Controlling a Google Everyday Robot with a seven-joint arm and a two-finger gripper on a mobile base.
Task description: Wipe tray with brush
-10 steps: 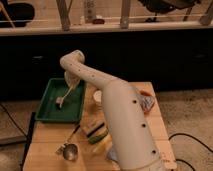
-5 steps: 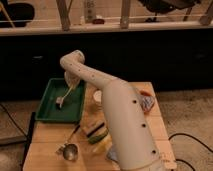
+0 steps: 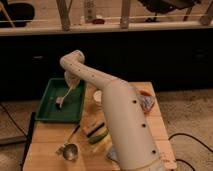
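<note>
- one tray point(image 3: 50, 107), dark green with a raised rim, on the left of the table point(image 3: 50, 145)
- one brush point(image 3: 64, 96), thin pale handle, head down inside the tray
- one gripper point(image 3: 73, 82) above the tray at the handle's top
- one ladle point(image 3: 70, 149), one sponge point(image 3: 95, 131)

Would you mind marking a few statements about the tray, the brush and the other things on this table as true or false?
1. The tray is dark green. True.
2. The brush lies on the wooden table beside the ladle. False: it hangs from the hand over the tray, its pale head down near the tray floor.
3. The ladle is on the table, nearer the camera than the tray. True.
4. The hand is above the striped sponge. False: it is over the tray's right part.
5. The tray sits on the left part of the table. True.
</note>
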